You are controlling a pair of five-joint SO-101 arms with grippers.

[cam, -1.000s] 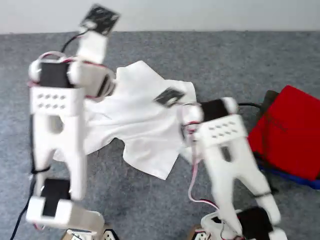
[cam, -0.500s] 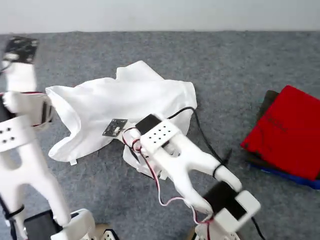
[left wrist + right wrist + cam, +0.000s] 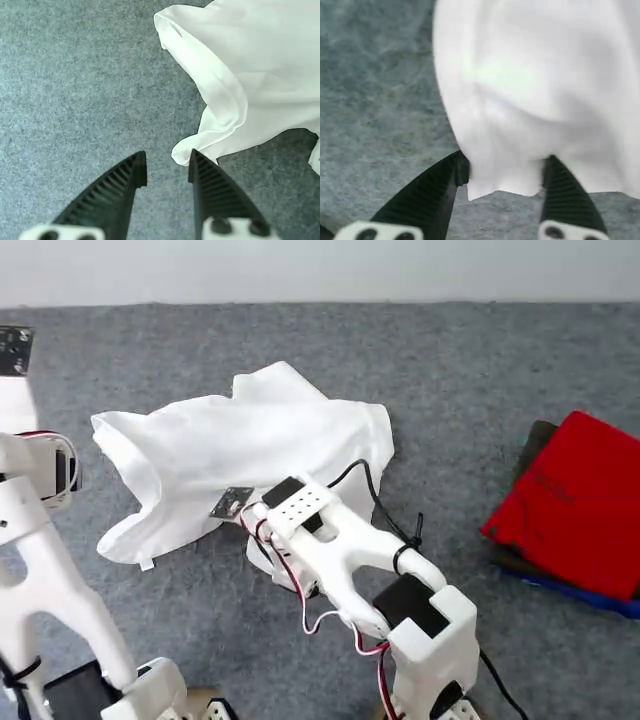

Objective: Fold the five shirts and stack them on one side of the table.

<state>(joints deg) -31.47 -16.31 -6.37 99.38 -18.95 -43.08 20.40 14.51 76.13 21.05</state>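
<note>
The right hand (image 3: 506, 167) is spread wide, its fingers either side of an edge of the white shirt (image 3: 250, 450) (not pinching it). The left hand (image 3: 167, 160) is spread too, held well above the table, off to the left of that shirt. The shirt lies crumpled mid-worktop (image 3: 480, 370). A folded red shirt (image 3: 575, 500) tops a stack well apart.

Lab bench: grey felt-covered table (image 3: 480, 370) against white wall (image 3: 320, 270).
</note>
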